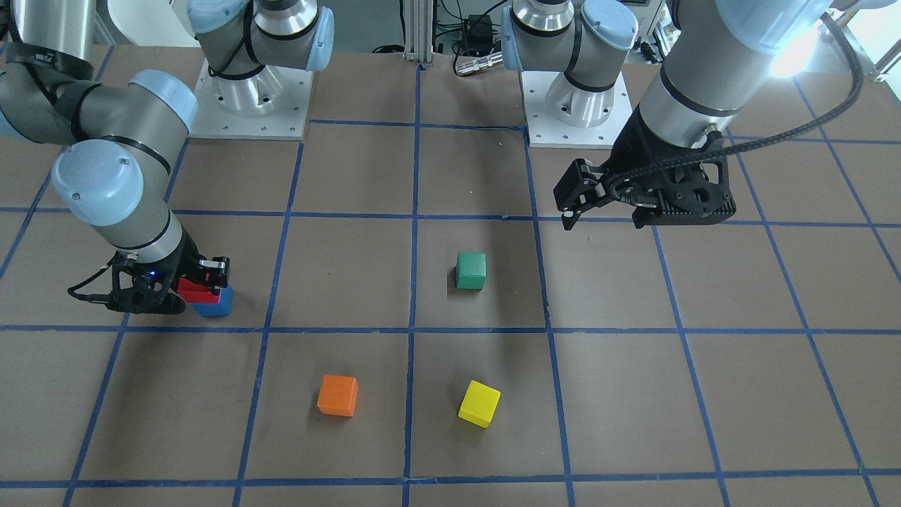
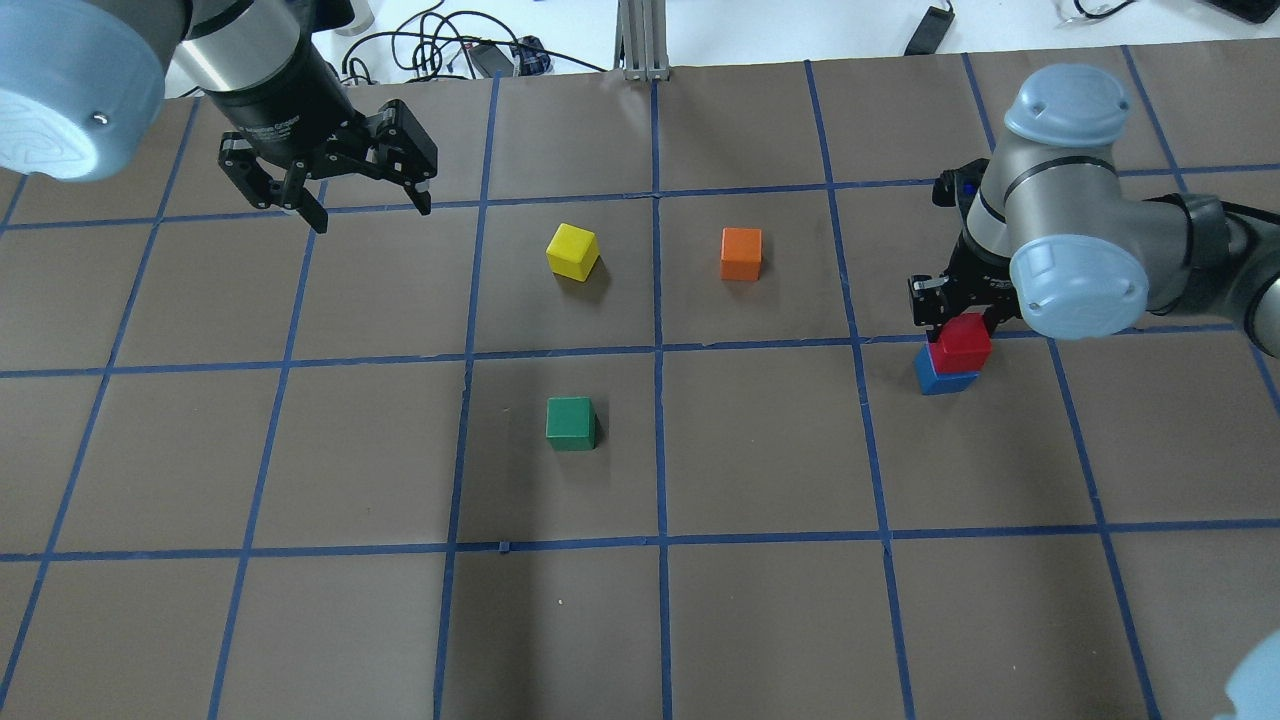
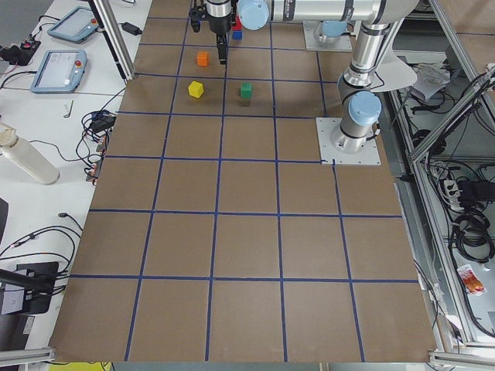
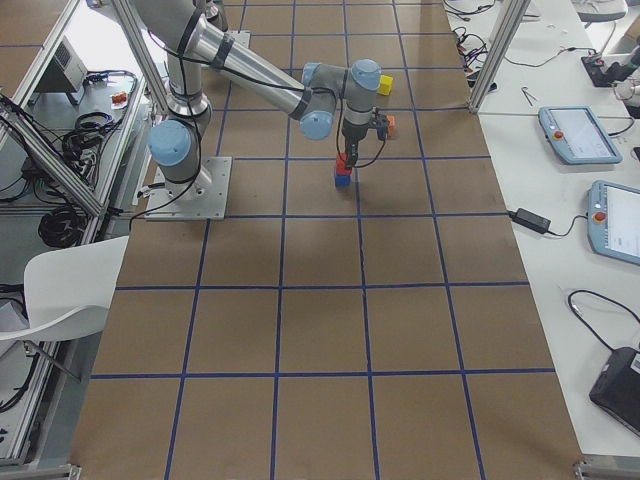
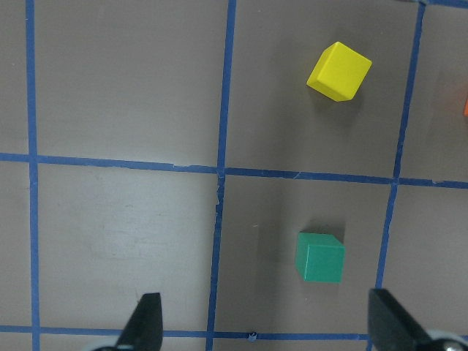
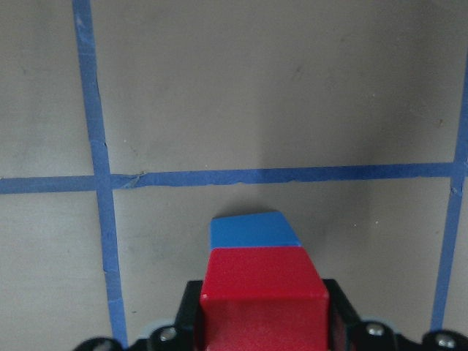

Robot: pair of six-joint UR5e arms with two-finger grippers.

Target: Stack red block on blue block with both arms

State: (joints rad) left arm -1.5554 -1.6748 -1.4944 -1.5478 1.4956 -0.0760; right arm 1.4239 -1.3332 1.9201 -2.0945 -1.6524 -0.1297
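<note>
At the left of the table, seen from overhead, the left hand hangs above the surface, its two fingers spread wide with nothing between them. Five cubes lie on the table, one of each colour. Next to the right comes the yellow block, turned a little askew; nearer the robot sits the green block, square to the tape lines; right of the yellow one, across a blue line, stands the orange block. These three are single and well apart. At the right side is the one stack: the red block rests on top of the blue block, slightly offset. The right hand is closed on the red block's sides, a finger against each face in the wrist view. There are two arms and two hands in all.
</note>
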